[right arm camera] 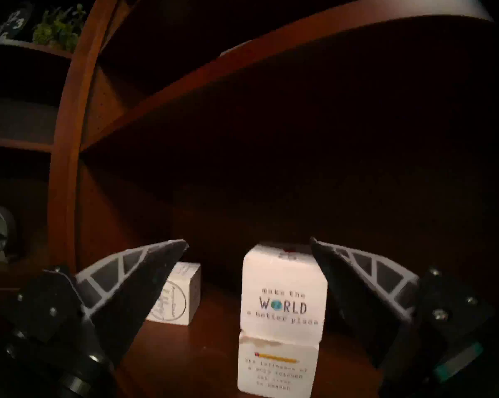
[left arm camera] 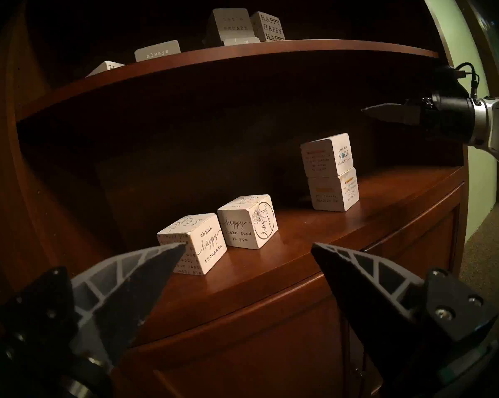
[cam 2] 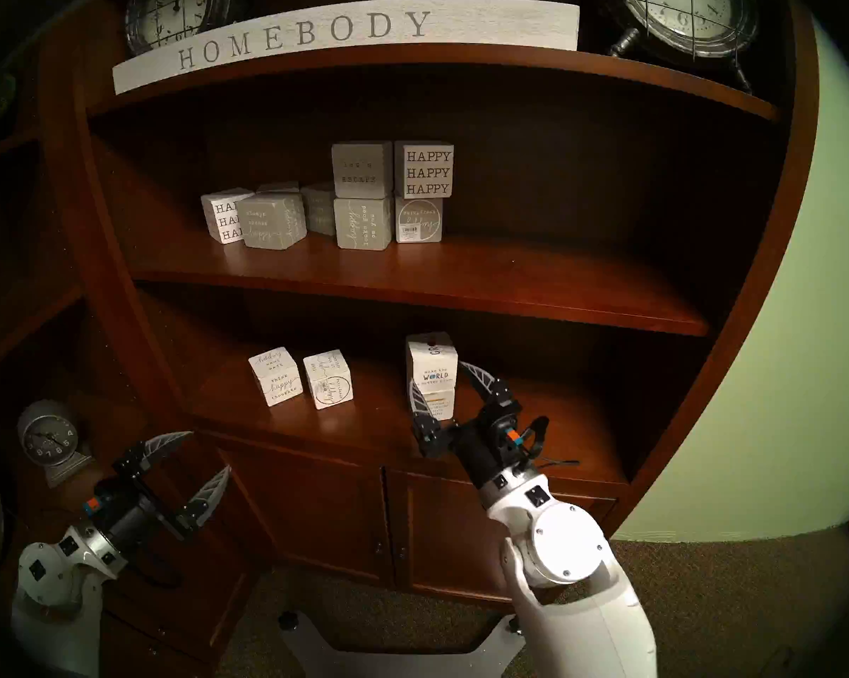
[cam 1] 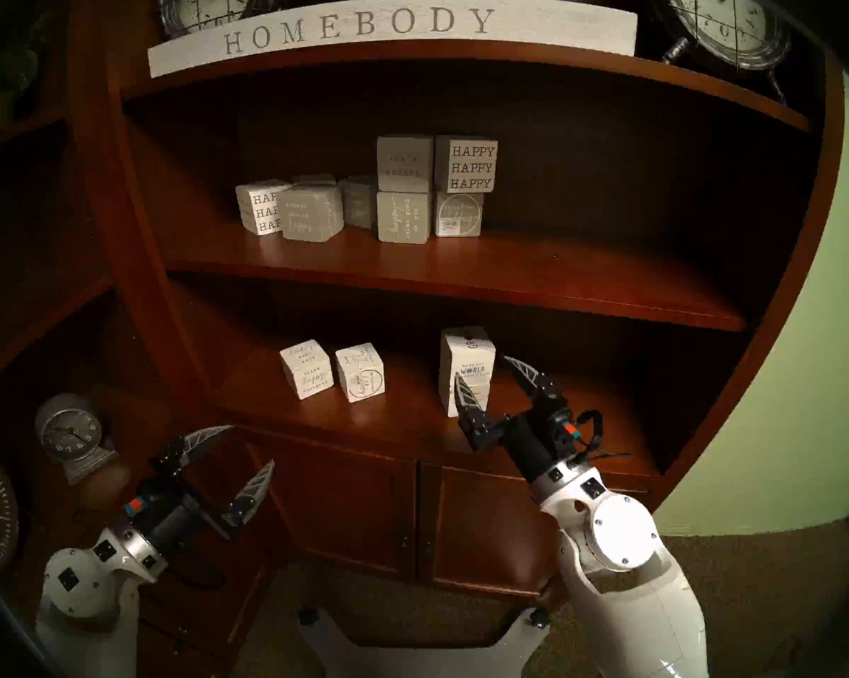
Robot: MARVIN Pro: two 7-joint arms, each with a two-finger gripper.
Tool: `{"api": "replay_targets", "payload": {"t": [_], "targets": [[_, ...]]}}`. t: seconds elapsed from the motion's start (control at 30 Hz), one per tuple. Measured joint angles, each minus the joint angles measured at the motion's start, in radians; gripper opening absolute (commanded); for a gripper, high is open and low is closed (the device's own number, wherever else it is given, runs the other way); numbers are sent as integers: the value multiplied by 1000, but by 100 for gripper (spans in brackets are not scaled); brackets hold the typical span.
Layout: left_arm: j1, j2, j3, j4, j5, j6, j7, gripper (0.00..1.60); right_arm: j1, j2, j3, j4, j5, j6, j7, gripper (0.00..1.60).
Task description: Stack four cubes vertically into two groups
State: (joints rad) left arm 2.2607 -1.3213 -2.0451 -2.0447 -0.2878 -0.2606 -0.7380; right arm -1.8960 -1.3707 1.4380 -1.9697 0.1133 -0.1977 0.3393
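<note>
On the lower shelf (cam 1: 412, 432), two white "happy" cubes (cam 1: 307, 369) (cam 1: 360, 372) stand side by side at the left, apart from each other. They also show in the left wrist view (left arm camera: 196, 246) (left arm camera: 246, 225). At the right, a white "WORLD" cube (cam 1: 467, 356) sits on another white cube (right arm camera: 277, 365) as a stack of two. My right gripper (cam 1: 481, 367) is open in front of this stack, one finger to each side, touching nothing (right arm camera: 248, 241). My left gripper (cam 1: 251, 444) is open and empty, below and in front of the shelf's left end.
The upper shelf (cam 1: 461, 271) holds several grey blocks (cam 1: 404, 217) and white "HAPPY HAPPY HAPPY" blocks (cam 1: 467, 166). A HOMEBODY sign (cam 1: 363, 26) and clocks stand on top. Cabinet doors (cam 1: 354, 510) are below the lower shelf. A small clock (cam 1: 70, 435) stands at the left.
</note>
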Motion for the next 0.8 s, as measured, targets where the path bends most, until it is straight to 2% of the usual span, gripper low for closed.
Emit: {"api": "replay_targets", "payload": {"t": [0.2, 0.37, 0.6, 0.8], "targets": [[0, 0, 0, 0, 0, 0, 0, 160, -72, 68, 37, 10, 31, -52, 104, 160], [0, 0, 0, 0, 0, 0, 0, 160, -120, 131, 61, 25, 104, -122, 202, 160], [0, 0, 0, 0, 0, 0, 0, 160, -123, 189, 72, 89, 226, -205, 322, 160], [0, 0, 0, -1, 0, 0, 0, 160, -110, 193, 73, 116, 270, -228, 362, 160]]}}
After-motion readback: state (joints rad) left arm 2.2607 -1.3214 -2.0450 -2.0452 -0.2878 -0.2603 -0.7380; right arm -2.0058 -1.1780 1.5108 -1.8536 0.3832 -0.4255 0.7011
